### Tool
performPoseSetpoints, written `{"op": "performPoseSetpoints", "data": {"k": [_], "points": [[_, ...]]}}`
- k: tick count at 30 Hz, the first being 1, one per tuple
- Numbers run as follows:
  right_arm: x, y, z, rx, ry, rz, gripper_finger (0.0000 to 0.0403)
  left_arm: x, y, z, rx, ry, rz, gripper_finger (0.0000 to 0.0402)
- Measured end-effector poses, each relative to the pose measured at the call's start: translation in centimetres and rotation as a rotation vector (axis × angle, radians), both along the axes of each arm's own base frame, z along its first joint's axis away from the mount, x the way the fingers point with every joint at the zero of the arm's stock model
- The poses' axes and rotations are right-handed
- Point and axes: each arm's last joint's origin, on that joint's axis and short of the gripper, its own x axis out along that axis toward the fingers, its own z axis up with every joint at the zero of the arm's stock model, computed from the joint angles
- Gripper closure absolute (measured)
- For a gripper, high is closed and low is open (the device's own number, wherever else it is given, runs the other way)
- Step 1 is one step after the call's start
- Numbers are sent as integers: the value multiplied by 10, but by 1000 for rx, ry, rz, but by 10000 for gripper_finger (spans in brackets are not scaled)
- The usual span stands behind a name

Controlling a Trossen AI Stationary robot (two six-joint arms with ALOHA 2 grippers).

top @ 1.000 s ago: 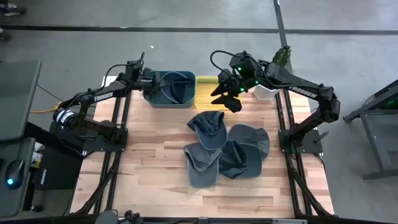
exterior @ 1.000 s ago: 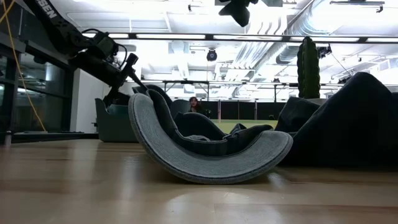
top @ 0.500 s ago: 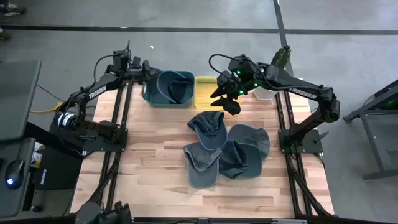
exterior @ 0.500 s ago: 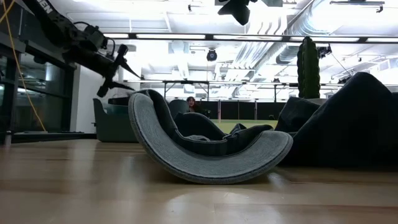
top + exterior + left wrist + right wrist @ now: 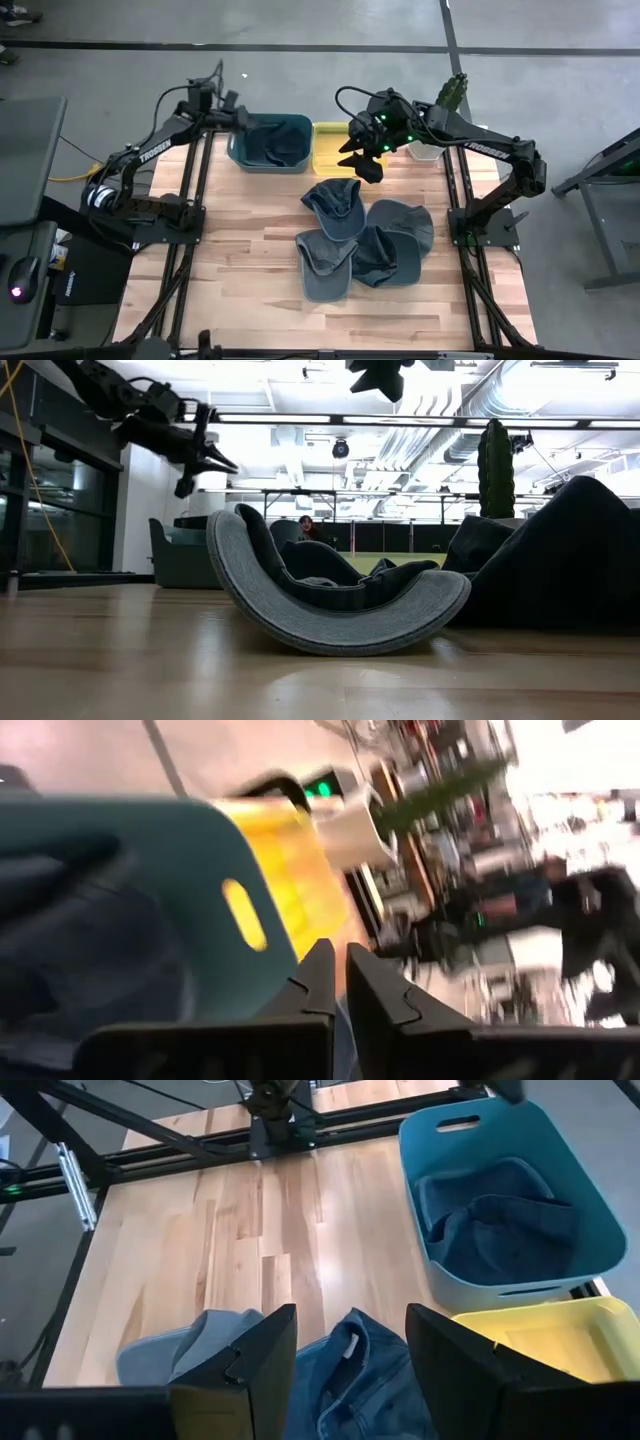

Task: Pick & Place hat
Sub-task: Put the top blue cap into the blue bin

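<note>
Overhead, 4 grey denim caps (image 5: 362, 238) lie in a loose overlapping heap on the wooden table (image 5: 240, 290), and more denim (image 5: 278, 141) is piled in the teal bin (image 5: 240, 155) at the far edge. The left gripper (image 5: 238, 116) hangs at that bin's outer rim, raised off the table, its fingers (image 5: 322, 982) pressed together with nothing between them. The right gripper (image 5: 365, 165) hovers above the near edge of the yellow bin (image 5: 330, 160), just beyond the farthest cap of the heap; its fingers (image 5: 262, 1355) stand apart and empty, with denim on the boards below them.

Beside the yellow bin stands a white container (image 5: 426, 150). The butcher-block top sits in a black frame on a grey concrete floor. From table height, an upturned cap (image 5: 330, 615) fills the foreground, and behind it an open hall with white ceiling ducts, a tall green plant (image 5: 497, 470) and a seated person (image 5: 311, 529).

Another dark hat (image 5: 570, 560) is cut off at that view's edge. The left wrist view is blurred, so little beyond the bins is legible.
</note>
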Motion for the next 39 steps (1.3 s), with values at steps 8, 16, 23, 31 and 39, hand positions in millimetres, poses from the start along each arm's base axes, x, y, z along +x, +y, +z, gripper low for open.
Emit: {"op": "performPoseSetpoints", "data": {"k": [8,16,23,31,39], "points": [[-2,1,-3,13,34,1,219,34,-35,4,49,52,-124,398],[-8,1,-14,14,149,-27,219,46,-90,15,55,154,-163,401],[-8,1,-14,7,150,-30,219,58,-143,11,-65,304,-144,401],[-8,1,-14,-22,153,-3,219,72,-191,9,-77,341,-92,401],[-7,2,-45,59,241,-18,219,82,-217,1,-93,378,-36,401]]}}
